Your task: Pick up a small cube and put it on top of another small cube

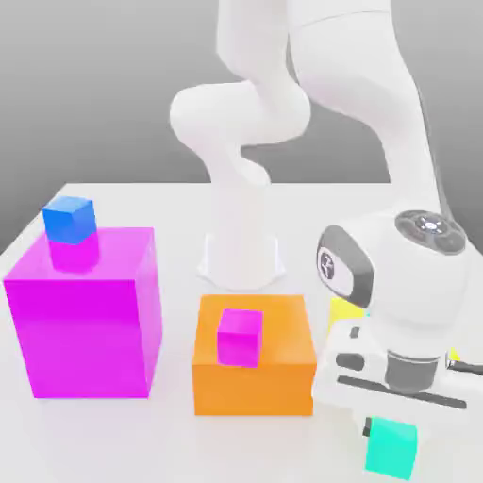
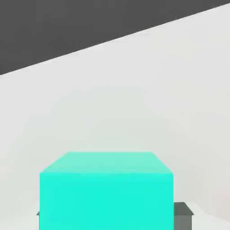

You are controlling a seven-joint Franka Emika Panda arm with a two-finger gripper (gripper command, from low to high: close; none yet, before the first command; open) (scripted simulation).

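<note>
One teal cube (image 1: 391, 447) is sitting between the gripper (image 1: 389, 436) fingers, which are closing on it down on the table (image 1: 170, 443); next it's needing a lift toward another small cube.

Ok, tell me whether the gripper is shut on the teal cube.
Shut on it: the gripper has the teal cube between its fingers.

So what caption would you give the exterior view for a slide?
White arm's end effector lowered over the small teal cube, beside orange box and magenta box.
</note>
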